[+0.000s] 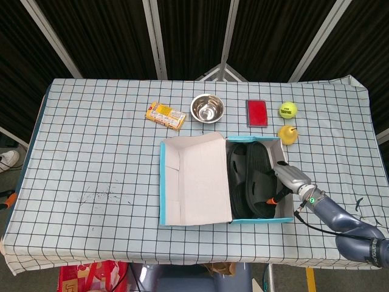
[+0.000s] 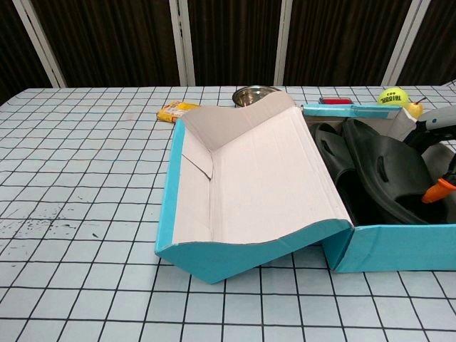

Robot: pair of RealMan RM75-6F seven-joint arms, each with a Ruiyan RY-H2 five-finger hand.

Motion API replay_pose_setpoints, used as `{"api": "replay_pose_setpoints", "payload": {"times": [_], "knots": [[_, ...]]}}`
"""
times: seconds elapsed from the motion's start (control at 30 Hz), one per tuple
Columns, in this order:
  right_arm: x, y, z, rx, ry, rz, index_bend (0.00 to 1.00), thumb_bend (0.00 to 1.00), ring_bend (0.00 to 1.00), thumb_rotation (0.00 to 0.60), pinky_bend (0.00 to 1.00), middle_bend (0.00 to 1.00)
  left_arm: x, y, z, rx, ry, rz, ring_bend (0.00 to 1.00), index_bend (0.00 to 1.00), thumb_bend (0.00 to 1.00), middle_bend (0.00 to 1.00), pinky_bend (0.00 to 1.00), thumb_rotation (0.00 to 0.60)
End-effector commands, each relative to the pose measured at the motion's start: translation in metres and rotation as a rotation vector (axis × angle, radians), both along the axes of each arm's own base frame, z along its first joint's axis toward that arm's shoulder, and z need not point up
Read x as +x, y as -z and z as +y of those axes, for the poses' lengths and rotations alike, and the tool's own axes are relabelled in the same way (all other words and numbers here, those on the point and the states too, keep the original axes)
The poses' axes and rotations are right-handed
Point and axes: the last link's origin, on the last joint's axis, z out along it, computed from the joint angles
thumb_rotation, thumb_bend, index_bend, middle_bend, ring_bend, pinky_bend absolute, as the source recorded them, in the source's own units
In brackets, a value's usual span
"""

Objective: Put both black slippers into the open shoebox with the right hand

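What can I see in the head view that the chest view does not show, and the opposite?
Only the head view shows the whole right arm reaching to the shoebox, the full red flat item, and the floor beyond the table's edges.

Only the chest view shows the shoebox's turquoise front wall from the side and the lid sloping upward.

Both show the right hand at the shoebox's right edge, both black slippers inside it, the steel bowl, the yellow packet and the tennis ball.
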Motion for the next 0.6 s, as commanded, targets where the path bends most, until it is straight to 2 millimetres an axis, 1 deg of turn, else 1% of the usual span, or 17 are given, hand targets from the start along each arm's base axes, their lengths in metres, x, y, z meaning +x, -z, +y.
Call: {"api": "replay_pose_setpoints", "payload": {"times": [0.03, 0.27, 0.47, 0.5, 0.6], "knots": [[-0.0018, 0.0021, 0.0021, -0.003, -0.022, 0.028, 0.76, 0.86, 0.28, 0.600, 0.00, 0.67, -0.0001, 0.0003, 0.0000, -0.002, -0.001, 0.000, 0.00, 0.03, 0.33, 0.00, 0.07, 0.600], [-0.0028, 0.0058, 0.0042, -0.012, -0.040, 0.062, 0.76, 0.86, 0.28, 0.600, 0.00, 0.67, 0.0000, 0.0001, 0.0000, -0.001, -0.001, 0.000, 0.00, 0.03, 0.33, 0.00, 0.07, 0.600], [0.0006, 0.0048, 0.0047, -0.018, -0.049, 0.071, 0.75, 0.86, 0.28, 0.600, 0.00, 0.67, 0.0000, -0.0001, -0.0002, -0.001, 0.000, -0.002, 0.00, 0.03, 0.33, 0.00, 0.07, 0.600], [0.0016, 0.0039, 0.0049, -0.019, -0.055, 0.076, 0.74, 0.84, 0.27, 0.600, 0.00, 0.66, 0.0000, -0.0001, -0.0002, -0.001, 0.000, -0.002, 0.00, 0.03, 0.33, 0.00, 0.07, 0.600], [0.0045, 0.0017, 0.0067, -0.008, -0.072, 0.094, 0.64, 0.72, 0.22, 0.600, 0.00, 0.54, 0.0001, -0.0001, -0.0001, -0.001, 0.001, -0.002, 0.00, 0.03, 0.33, 0.00, 0.07, 0.600]]}}
